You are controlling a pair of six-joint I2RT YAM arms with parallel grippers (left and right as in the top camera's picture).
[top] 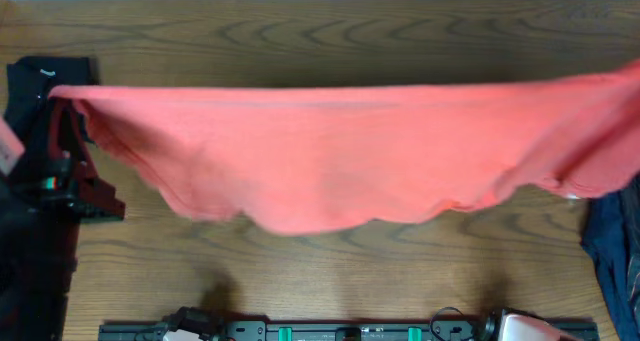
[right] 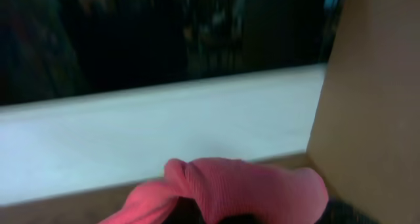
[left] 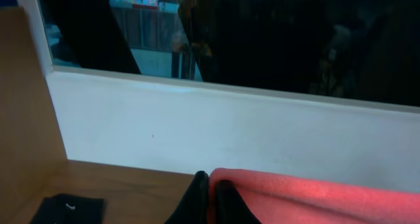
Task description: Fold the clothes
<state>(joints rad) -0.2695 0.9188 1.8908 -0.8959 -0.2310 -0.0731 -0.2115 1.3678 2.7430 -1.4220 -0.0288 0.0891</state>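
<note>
Across the table [top: 320,41], left edge to right edge: coral T-shirt [top: 330,161] stretched taut, hem sagging. At the right edge, dark blue garment [top: 612,251]. Shirt corners clenched in left gripper [left: 210,199] and right gripper [right: 223,217]. Lower both evenly, holding tension, clear of that garment.

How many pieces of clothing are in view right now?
3: a coral-red shirt stretched across the middle, a black garment at the far left, a dark blue garment at the right edge. Others may be hidden.
</note>
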